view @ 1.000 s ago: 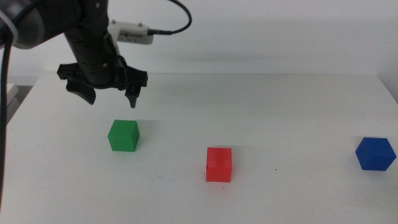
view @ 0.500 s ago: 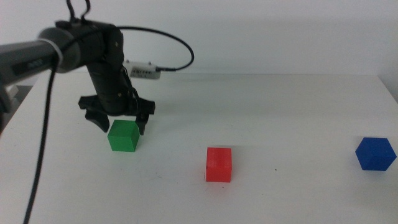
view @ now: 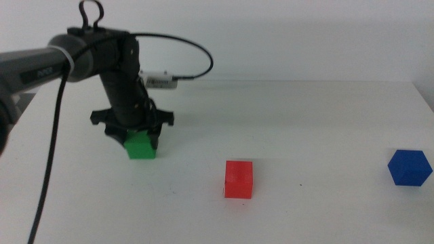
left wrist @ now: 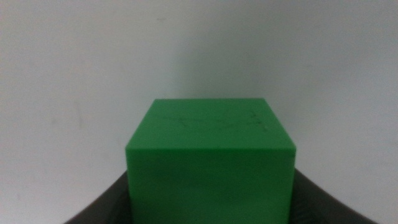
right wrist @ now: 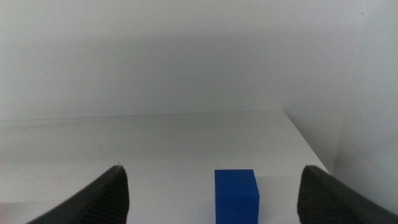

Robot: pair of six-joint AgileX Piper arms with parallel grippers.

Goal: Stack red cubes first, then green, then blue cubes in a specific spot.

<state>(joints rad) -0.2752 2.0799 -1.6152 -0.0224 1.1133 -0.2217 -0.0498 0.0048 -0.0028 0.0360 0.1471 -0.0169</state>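
The left gripper (view: 137,137) has its jaws clamped on the small matte green cube (view: 141,146) on the white bench (view: 305,122). The right gripper (right wrist: 211,205) waits, jaws apart, before the matte blue cube (view: 409,167) near the bench's right edge.

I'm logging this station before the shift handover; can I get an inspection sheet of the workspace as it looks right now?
Surface: white table, bare apart from the cubes; a tiny dark speck right of the red one.
Job's things: green cube on the left between the left claw's jaws; red cube alone near the middle; blue cube alone at the far right. Nothing stacked.
Clutter: nothing seen.
Grippers: left claw down around the green cube, jaws against its sides in its wrist view. Right claw open, waiting out of the middle view, facing the blue cube.
Cables: black cable looping off the left arm.
Surroundings: plain pale wall.
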